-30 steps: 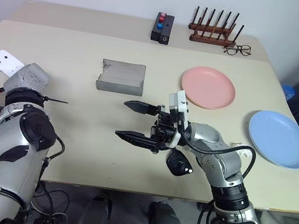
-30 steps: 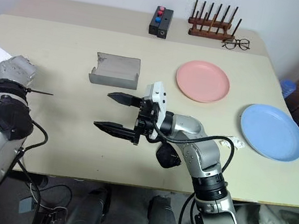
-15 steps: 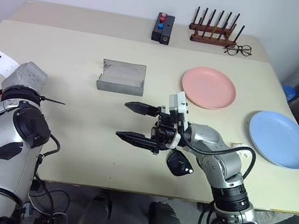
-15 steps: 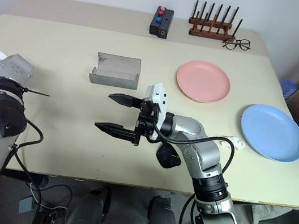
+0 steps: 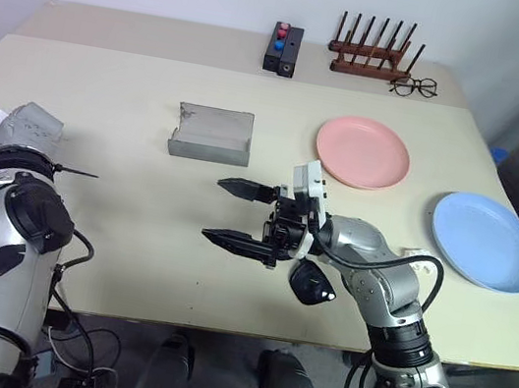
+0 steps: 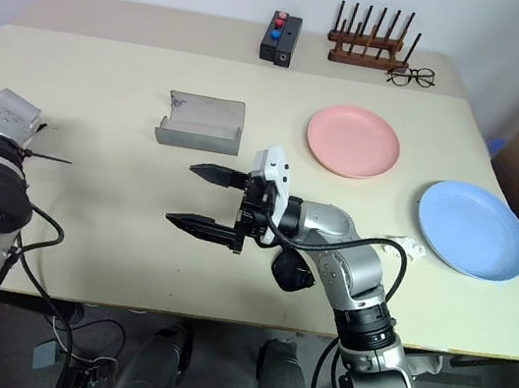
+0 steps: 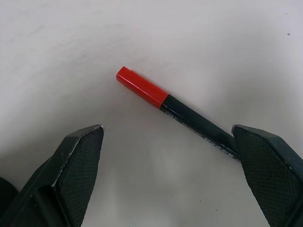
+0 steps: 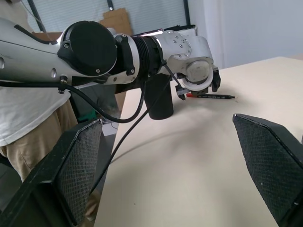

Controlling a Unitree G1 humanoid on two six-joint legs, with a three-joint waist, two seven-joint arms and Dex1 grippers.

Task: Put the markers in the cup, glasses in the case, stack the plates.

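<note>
The red-capped marker (image 7: 175, 111) lies flat on the tabletop (image 5: 133, 233), just beside the black cup (image 8: 160, 98), at the far left edge as seen from the grey case (image 5: 212, 133). The left gripper (image 7: 175, 179) now hangs over this marker with its fingers spread wide and not touching it. Compared with a second ago, the left arm has swung a little more outward, away from the case and toward the cup, so I judge it is lining up to pick this marker first. The right gripper (image 5: 241, 216) has not moved; it waits spread open above the tabletop in front of the case, holding nothing. The glasses (image 5: 312, 284) lie at the back right by the wooden rack, farther from the robot than the case, which stands open. The pink plate (image 5: 362, 152) is to the right of the case and the blue plate (image 5: 487, 241) further right, well apart, so they are not yet stacked. A person has also come in at the right edge, beyond the blue plate. No part of the task looks finished yet.
</note>
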